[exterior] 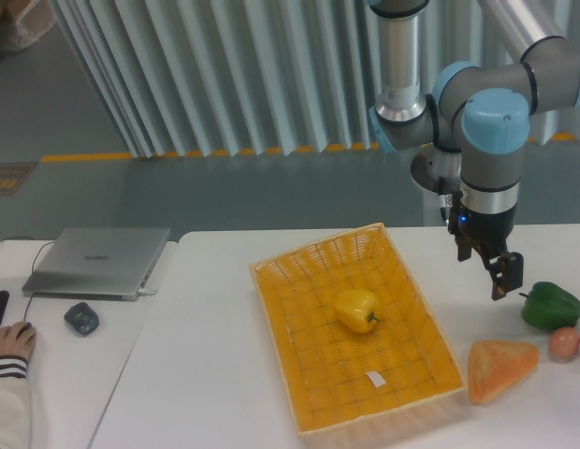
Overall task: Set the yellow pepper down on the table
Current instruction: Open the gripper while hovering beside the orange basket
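far left: a hand is seen at the edge of the frame, with a shut laptop and a mouse parked beside it, well clear of the work area, so probably just someone's workstation.
desk: the white desk is shared by everything here but the things at far left, which are on a separate table.
basket: a yellow woven basket is laid at a slant mid-desk; only two things are held inside.
yellow pepper: the yellow pepper is found lying near the basket's middle, not yet lifted out, so the task looks barely started.
scrap: a small white tag is left on the basket floor nearer the front.
tool: the tool is hung above the desk just right of the basket, nothing pinched; whether the fingers are spread can't be told from this angle.
right side: an orange wedge, a green pepper and a small peach-coloured fruit are set out on the desk, outside the basket.
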Controlling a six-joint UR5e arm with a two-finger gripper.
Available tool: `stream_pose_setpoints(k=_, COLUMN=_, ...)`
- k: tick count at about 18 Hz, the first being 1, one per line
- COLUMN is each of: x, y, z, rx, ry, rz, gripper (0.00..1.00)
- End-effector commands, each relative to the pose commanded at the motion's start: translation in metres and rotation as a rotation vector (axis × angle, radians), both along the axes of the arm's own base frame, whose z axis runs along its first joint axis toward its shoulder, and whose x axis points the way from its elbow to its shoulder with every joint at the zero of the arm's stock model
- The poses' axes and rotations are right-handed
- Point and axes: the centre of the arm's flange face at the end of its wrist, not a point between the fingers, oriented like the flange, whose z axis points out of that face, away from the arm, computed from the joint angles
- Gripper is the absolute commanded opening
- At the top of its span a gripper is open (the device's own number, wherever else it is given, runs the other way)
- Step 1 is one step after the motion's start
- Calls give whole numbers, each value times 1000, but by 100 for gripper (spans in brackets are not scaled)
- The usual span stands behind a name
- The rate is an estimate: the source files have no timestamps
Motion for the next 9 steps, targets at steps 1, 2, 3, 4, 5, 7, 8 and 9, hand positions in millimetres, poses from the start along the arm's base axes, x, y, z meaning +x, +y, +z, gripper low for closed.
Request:
stream_pose_setpoints(k=1, x=0, y=0, z=-1, rx=1, ry=-1, rz=-2, gripper=100)
stream_pose_setpoints(k=2, x=-1, y=-1, z=-1, rx=1, ry=-1, rz=0, gripper=100)
stream_pose_setpoints(k=3, x=-1, y=-1, z=0, rx=2, ry=0, rz=0, gripper=100)
stream_pose_setpoints(k=4, x=-1, y=-1, z=0, rx=2, ry=0, rz=0, gripper=100)
stream_pose_setpoints(k=5, x=-2, y=-1, z=0, rx=3, ry=1, rz=2, gripper=100)
stream_pose_setpoints(k=7, x=-1, y=0, z=0, rx=3, ry=1, rz=-2, gripper=100)
stream_pose_setpoints(k=8, x=-1, y=0, z=0, rx=4, ry=0, rz=0, gripper=100)
stream_pose_setpoints(k=9, x=1, y=1, z=-2, rx=2, ry=0, rz=-3, gripper=100)
